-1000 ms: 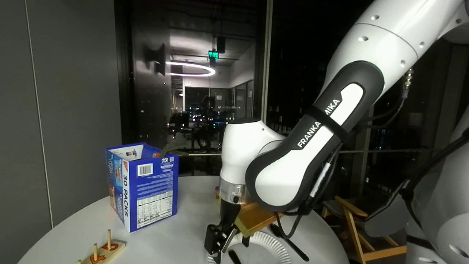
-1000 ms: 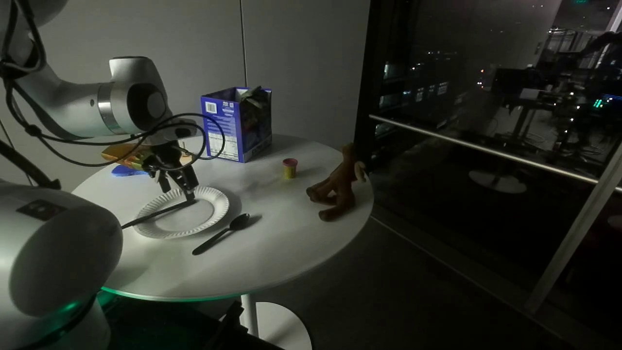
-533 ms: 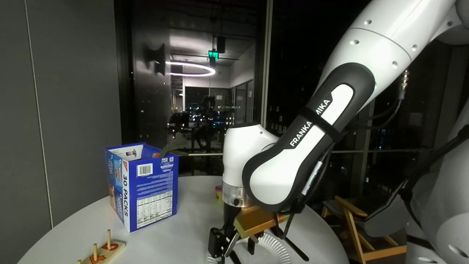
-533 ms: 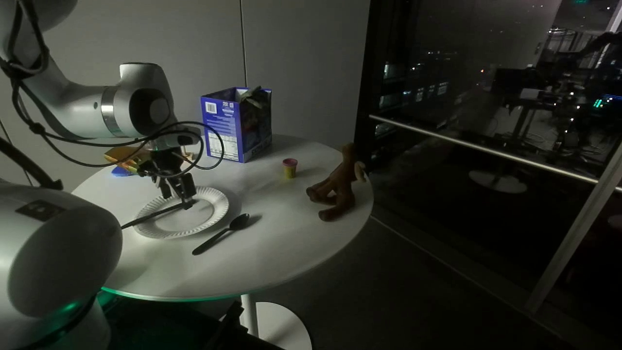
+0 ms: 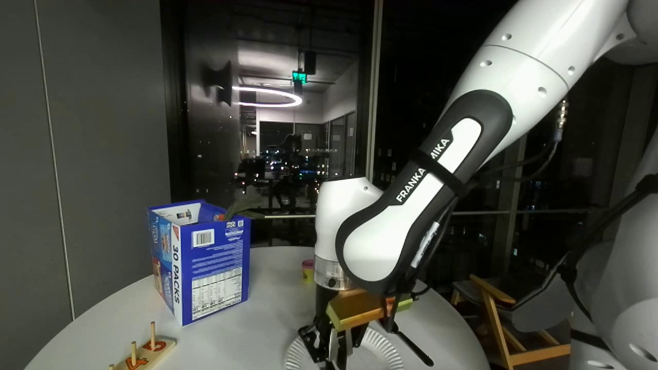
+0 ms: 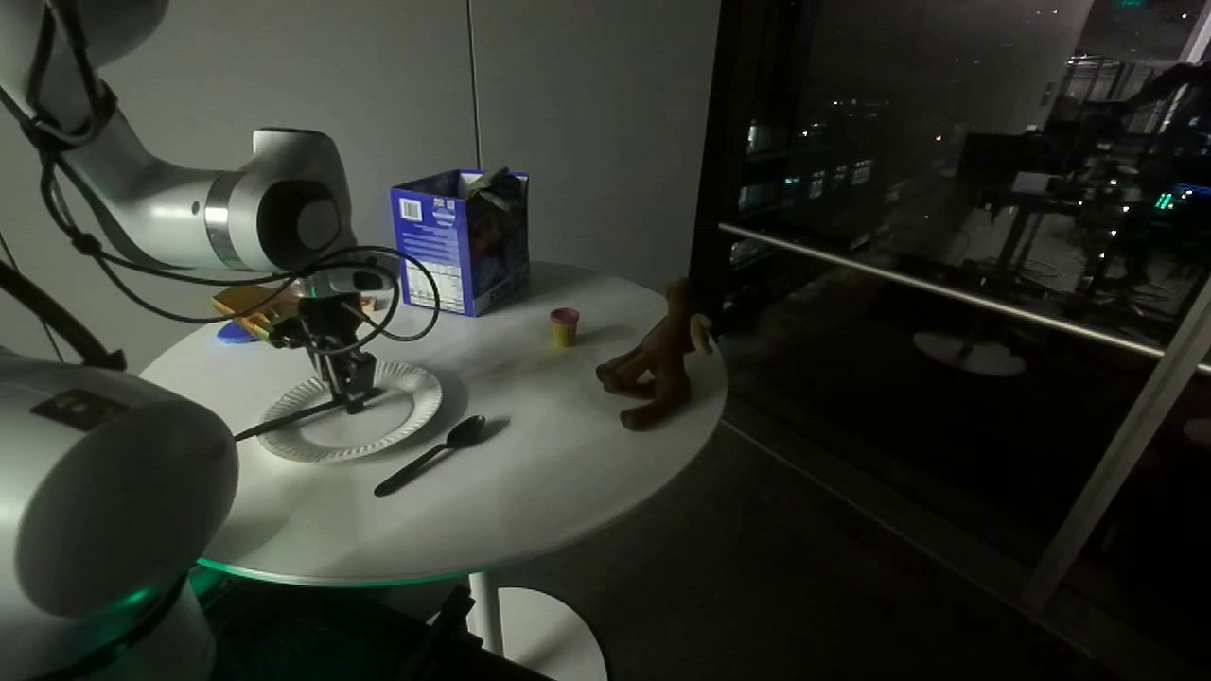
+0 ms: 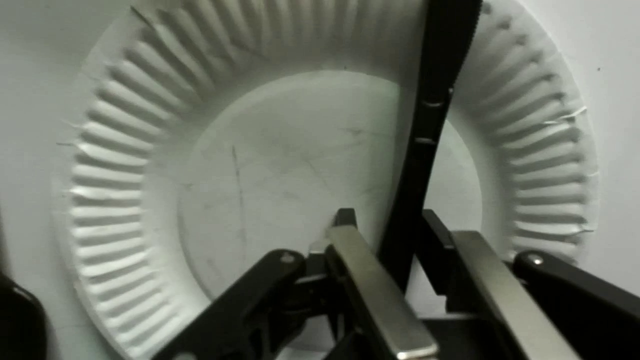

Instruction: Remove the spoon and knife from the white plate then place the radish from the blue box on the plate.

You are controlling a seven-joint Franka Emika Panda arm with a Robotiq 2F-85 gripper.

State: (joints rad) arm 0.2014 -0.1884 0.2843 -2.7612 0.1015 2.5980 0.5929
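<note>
White plate (image 7: 300, 145): knife (image 7: 425, 125) across | blue box (image 5: 221, 277): leaves (image 6: 497, 189) protruding | hand (image 7: 388, 220): ajar astride knife, ungripped

Wrist view: white plate (image 7: 290, 170) seen close from above. Window (image 5: 303, 128) faced across table (image 5: 277, 293) in exterior view. Blue box (image 5: 218, 267) shared by both exterior views.

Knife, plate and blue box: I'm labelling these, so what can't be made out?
Knife: in the wrist view, the top edge cuts off one end and the gripper hides the other.
Plate: in an exterior view, the bottom edge cuts it off and the gripper covers part.
Blue box: in both exterior views, its walls hide most of the inside, and its fine print is too small to read.
</note>
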